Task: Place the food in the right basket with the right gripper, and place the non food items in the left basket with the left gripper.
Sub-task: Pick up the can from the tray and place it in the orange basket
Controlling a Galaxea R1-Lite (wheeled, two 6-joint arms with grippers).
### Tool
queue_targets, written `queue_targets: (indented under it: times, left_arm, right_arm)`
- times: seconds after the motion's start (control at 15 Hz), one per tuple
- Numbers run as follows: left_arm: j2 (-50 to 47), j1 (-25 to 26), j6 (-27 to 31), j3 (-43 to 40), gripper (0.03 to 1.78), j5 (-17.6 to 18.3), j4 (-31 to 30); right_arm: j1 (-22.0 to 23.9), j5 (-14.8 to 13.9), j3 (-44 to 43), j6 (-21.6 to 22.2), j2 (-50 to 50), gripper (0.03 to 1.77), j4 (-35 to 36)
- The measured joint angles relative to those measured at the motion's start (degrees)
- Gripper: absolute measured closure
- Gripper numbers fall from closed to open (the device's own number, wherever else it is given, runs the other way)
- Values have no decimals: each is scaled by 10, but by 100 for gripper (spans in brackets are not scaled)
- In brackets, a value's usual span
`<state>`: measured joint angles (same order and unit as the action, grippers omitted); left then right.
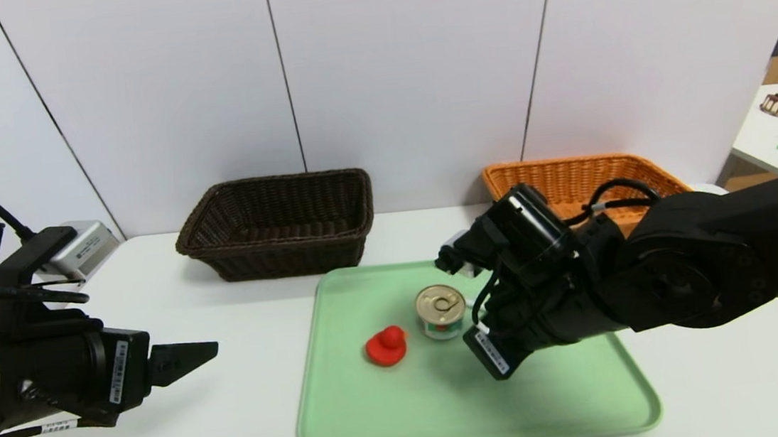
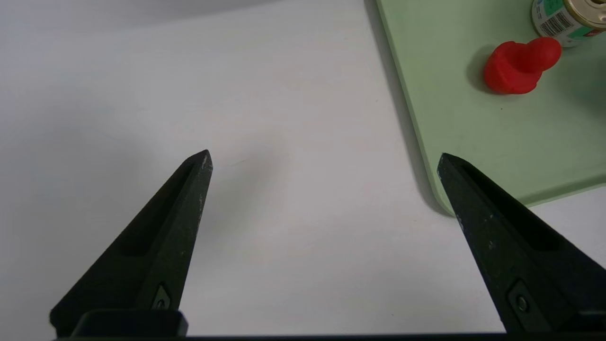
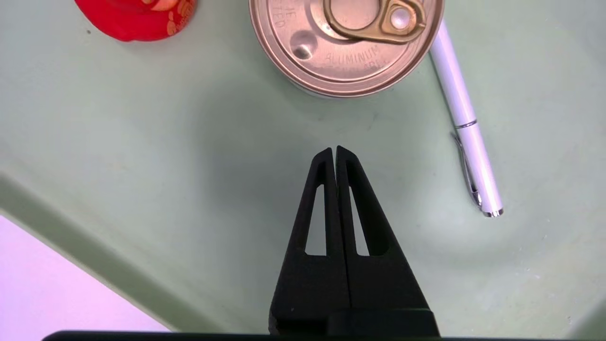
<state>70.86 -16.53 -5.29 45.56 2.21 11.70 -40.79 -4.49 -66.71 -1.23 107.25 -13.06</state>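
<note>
The can [image 3: 345,52] is probably rigid, best gripped round its side; the right gripper's [image 3: 334,148] fingers are pressed together, the left's [image 2: 325,152] spread wide.

Duck [image 1: 386,347], can [image 1: 441,312] and pen [image 3: 466,118] on tray [image 1: 479,410], before both baskets [image 1: 291,242]

Can's [image 3: 345,47] top edge cut off in R wrist view (red duck's [image 3: 137,16] too).

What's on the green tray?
On the tray: red duck, tin can, white pen. Right gripper, shut and empty, hangs above it; its arm hides part of the tray from the head view.
</note>
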Motion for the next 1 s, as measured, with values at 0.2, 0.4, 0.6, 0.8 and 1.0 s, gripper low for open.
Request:
queue_targets:
  times: [0.2, 0.4, 0.6, 0.8, 1.0]
  left_arm:
    - [-3, 0, 0, -1, 12, 0, 0]
    - [-4, 0, 0, -1, 12, 0, 1]
    - [-7, 0, 0, -3, 12, 0, 1]
    - [-7, 0, 0, -4, 12, 0, 0]
    - [-8, 0, 0, -4, 12, 0, 0]
  right_arm:
    - [-1, 4, -1, 4, -17, 175, 0]
    - [-1, 1, -1, 7, -30, 175, 2]
    - [-1, 2, 1, 7, -34, 175, 2]
    - [0, -1, -1, 9, -34, 161, 3]
    - [-2, 3, 0, 13, -34, 113, 4]
